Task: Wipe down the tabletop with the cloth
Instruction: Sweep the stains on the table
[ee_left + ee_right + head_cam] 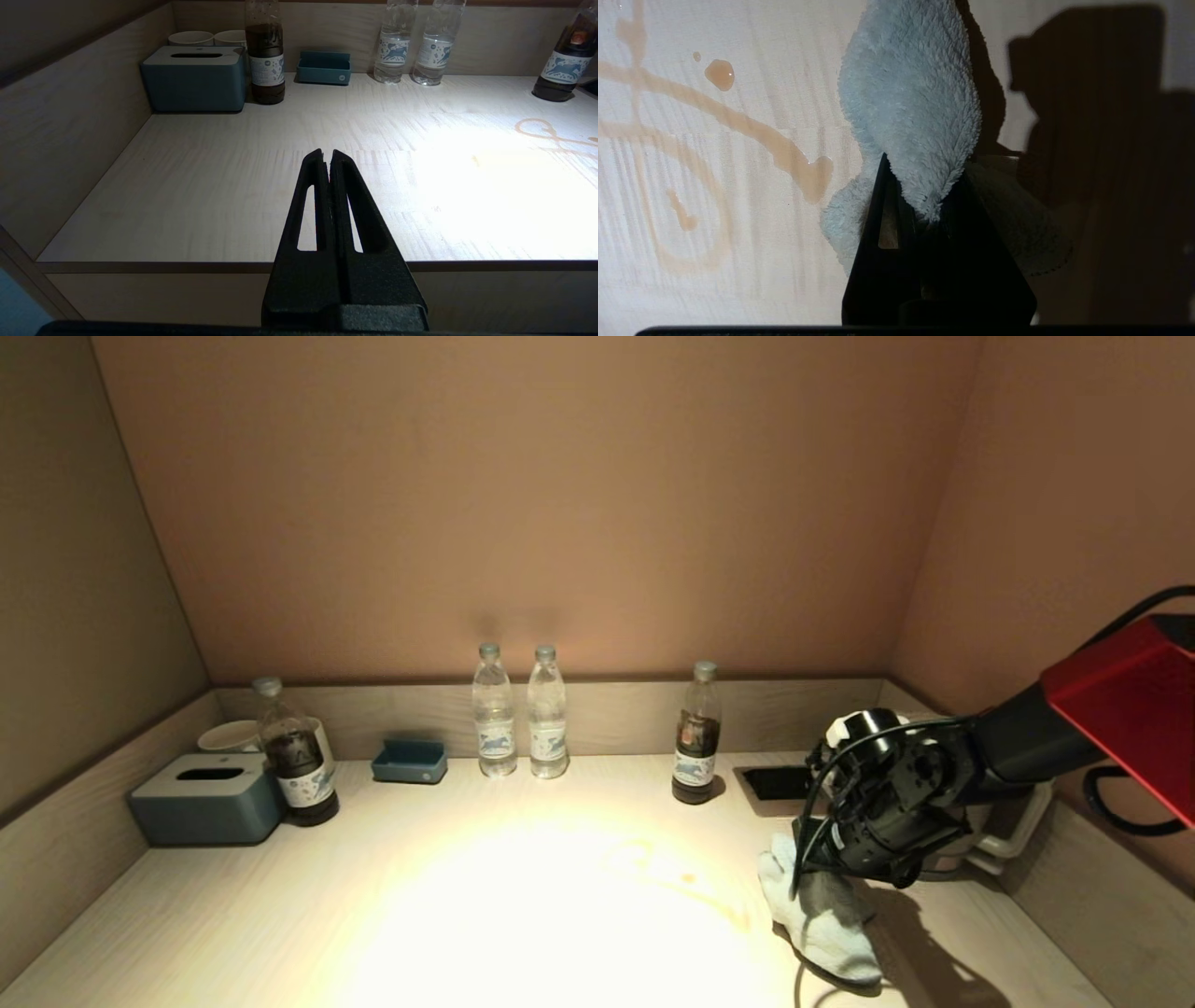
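Note:
A fluffy pale cloth [822,919] lies on the light wooden tabletop [420,915] at the right front. My right gripper [814,870] is shut on the cloth, which also shows in the right wrist view [910,102], bunched between the black fingers [878,219]. Brown liquid streaks [784,149] mark the wood just beside the cloth; they also show faintly in the head view [695,882]. My left gripper [327,156] is shut and empty, held off the table's front left edge; it is out of the head view.
Along the back stand two clear water bottles [520,714], a dark-drink bottle [697,735], another dark bottle [297,756], a blue tissue box [205,798], a small blue tray [409,761] and white cups [229,735]. A dark recess [775,782] sits behind the right gripper.

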`<state>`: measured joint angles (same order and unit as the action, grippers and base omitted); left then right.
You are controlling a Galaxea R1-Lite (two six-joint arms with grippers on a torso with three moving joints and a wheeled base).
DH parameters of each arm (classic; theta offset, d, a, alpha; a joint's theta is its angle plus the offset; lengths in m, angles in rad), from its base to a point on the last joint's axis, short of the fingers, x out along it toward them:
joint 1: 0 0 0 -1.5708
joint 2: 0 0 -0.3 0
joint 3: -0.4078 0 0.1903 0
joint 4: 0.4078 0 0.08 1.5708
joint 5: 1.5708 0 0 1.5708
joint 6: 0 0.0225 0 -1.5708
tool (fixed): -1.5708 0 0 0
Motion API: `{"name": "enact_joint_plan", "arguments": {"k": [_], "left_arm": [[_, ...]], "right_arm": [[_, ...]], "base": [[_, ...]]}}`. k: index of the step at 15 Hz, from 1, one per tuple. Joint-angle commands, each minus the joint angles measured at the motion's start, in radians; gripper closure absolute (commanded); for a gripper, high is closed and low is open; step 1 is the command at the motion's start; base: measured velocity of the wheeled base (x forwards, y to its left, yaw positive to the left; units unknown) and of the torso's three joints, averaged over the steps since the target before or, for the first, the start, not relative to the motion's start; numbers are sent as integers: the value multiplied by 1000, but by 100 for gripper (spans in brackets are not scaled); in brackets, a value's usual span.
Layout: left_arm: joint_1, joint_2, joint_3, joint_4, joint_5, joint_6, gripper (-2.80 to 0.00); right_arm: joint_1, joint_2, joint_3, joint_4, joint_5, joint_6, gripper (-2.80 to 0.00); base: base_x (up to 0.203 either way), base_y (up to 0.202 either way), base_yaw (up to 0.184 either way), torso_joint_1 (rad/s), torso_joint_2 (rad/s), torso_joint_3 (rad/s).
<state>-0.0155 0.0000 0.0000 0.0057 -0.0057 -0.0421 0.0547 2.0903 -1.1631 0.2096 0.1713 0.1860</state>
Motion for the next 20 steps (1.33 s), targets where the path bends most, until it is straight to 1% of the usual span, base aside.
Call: {"name": "enact_joint_plan", "arguments": {"k": [1, 3, 6, 14, 17, 20], "left_arm": [[0, 0, 0, 0, 0, -1, 0], [0, 0, 0, 0, 0, -1, 0], [0, 0, 0, 0, 0, -1, 0], [0, 0, 0, 0, 0, -1, 0], [0, 0, 0, 0, 0, -1, 0], [0, 0, 0, 0, 0, -1, 0]], "right_arm": [[1, 14, 5, 4, 2, 3, 0], [1, 24, 10, 5, 1, 3, 0], [5, 33, 1, 50, 1, 3, 0], [15, 51, 16, 54, 1, 4, 0], [19, 53, 19, 53, 1, 31, 0], [19, 46, 23, 54, -1, 32, 0]], "base": [[0, 0, 0, 0, 0, 0], [0, 0, 0, 0, 0, 0], [0, 0, 0, 0, 0, 0], [0, 0, 0, 0, 0, 0], [0, 0, 0, 0, 0, 0], [0, 0, 0, 0, 0, 0]]}}
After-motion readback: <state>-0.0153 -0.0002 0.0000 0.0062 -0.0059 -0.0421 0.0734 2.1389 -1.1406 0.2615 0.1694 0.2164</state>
